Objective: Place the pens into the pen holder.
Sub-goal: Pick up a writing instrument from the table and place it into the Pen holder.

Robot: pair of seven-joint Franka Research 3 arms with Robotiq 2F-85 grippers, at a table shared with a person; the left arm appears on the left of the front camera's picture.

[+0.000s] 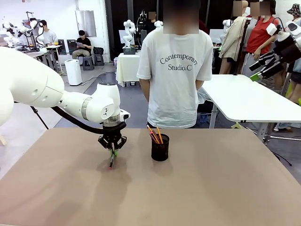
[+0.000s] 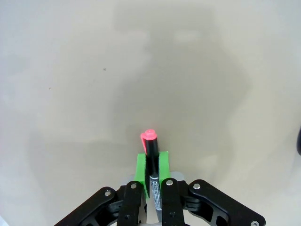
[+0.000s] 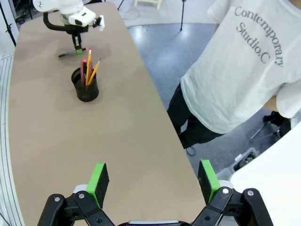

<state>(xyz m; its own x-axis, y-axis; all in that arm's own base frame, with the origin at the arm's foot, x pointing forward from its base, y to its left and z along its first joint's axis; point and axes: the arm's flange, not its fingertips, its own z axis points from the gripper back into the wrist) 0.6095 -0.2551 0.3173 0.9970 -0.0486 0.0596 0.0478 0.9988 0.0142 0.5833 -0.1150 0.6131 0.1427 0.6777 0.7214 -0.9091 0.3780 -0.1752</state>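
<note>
My left gripper (image 1: 112, 151) is shut on a black pen (image 1: 111, 161) with a red end, held nearly flat, close above the brown table. In the left wrist view the pen (image 2: 151, 160) sits between the green pads (image 2: 139, 170). The black mesh pen holder (image 1: 160, 148) stands to the right of it, holding orange pencils (image 1: 159, 135) and a dark red-ended pen. My right gripper (image 3: 153, 178) is open and empty, raised high off the table's right side (image 1: 254, 71), looking down at the holder (image 3: 85, 87).
A person in a white T-shirt (image 1: 176, 66) stands at the far edge of the table (image 1: 211, 188), just behind the holder. A white table (image 1: 249, 96) stands at the back right.
</note>
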